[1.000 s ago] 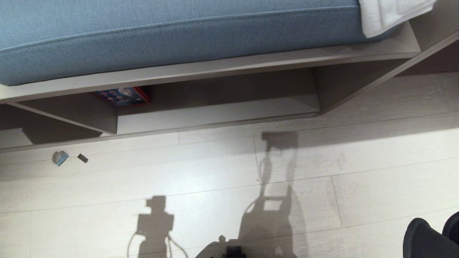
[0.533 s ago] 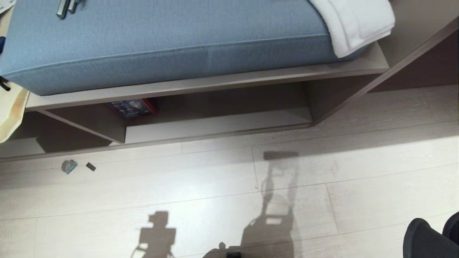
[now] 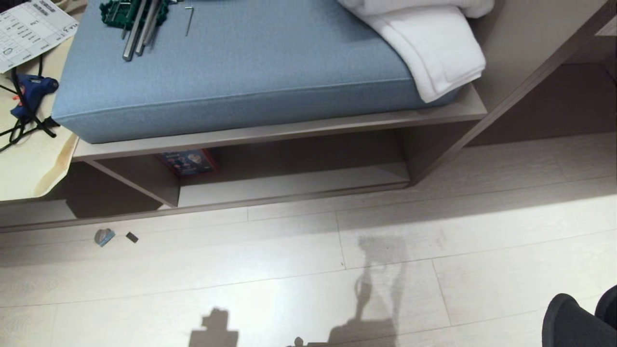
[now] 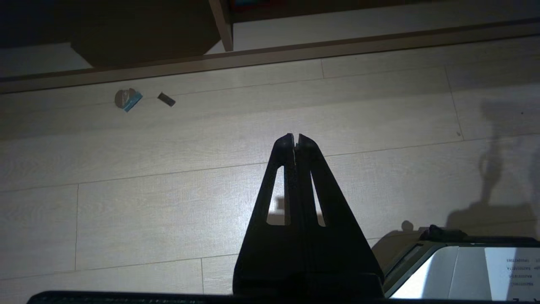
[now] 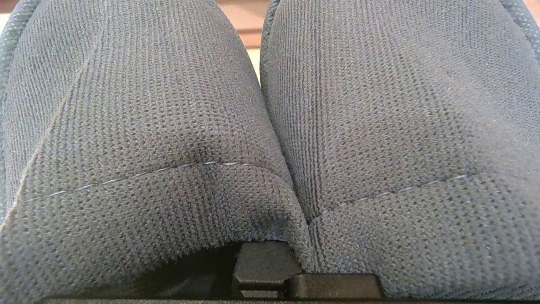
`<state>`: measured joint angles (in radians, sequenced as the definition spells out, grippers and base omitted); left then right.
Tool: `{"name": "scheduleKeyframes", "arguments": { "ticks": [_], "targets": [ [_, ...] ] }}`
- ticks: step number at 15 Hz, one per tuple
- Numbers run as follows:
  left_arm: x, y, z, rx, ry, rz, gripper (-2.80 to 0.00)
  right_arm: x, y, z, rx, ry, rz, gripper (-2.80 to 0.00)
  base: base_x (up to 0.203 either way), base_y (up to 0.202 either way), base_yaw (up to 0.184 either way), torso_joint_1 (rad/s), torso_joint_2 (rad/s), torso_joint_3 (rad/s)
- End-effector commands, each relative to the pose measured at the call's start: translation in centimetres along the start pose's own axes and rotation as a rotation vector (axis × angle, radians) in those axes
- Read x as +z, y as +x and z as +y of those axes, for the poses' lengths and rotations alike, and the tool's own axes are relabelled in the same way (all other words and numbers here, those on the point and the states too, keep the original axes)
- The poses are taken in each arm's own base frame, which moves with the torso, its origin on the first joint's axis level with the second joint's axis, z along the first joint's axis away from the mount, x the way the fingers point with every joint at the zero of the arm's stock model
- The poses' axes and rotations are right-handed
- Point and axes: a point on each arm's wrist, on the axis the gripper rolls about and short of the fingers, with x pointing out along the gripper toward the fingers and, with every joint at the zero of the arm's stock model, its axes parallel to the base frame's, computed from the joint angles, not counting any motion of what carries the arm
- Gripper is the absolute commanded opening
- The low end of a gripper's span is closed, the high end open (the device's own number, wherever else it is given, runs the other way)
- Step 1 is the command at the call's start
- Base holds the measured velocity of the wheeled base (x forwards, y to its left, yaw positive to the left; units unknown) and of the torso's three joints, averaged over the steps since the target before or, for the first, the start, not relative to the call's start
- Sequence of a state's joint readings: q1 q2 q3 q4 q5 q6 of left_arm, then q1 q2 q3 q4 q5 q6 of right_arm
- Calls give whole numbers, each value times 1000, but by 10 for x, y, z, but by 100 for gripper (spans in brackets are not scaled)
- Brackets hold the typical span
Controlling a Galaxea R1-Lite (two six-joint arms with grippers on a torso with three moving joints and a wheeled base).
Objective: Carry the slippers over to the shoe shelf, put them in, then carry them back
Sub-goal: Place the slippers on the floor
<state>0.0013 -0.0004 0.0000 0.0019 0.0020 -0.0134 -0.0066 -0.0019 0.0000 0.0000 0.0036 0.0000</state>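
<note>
Pair of dark grey knit slide slippers [image 5: 270, 126] pinched in right gripper [image 5: 295, 283] jaws, hanging at head view's lower right corner; low taupe wood-grain shoe shelf [image 3: 294, 185] w/ pale base board has no slippers in it yet. Left gripper [image 4: 295, 141] jaws closed, holding nothing, over floor. Judging: carry underway; placing & return both left

Pale plank floor [image 3: 289, 270], brightly lit in a broad band, shadowed near the unit. Taupe bench [image 3: 289, 129] topped by blue cushion [image 3: 241, 62], white towel [image 3: 429, 43] draped over its right end. Cream surface [image 3: 29, 168] at left.
</note>
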Motion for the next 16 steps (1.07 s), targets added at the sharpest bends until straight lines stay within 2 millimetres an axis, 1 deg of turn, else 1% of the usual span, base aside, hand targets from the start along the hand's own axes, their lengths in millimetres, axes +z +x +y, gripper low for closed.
{"name": "scheduleKeyframes", "arguments": {
  "ticks": [1, 16],
  "targets": [
    [0, 0, 0, 1, 0, 0, -280, 0, 0, 0, 1, 0, 0, -280, 0, 0, 0, 2, 2, 193],
    [0, 0, 0, 1, -2, 0, -280, -1, 0, 0, 0, -20, 3, -280, 0, 0, 0, 3, 1, 204]
  ]
}}
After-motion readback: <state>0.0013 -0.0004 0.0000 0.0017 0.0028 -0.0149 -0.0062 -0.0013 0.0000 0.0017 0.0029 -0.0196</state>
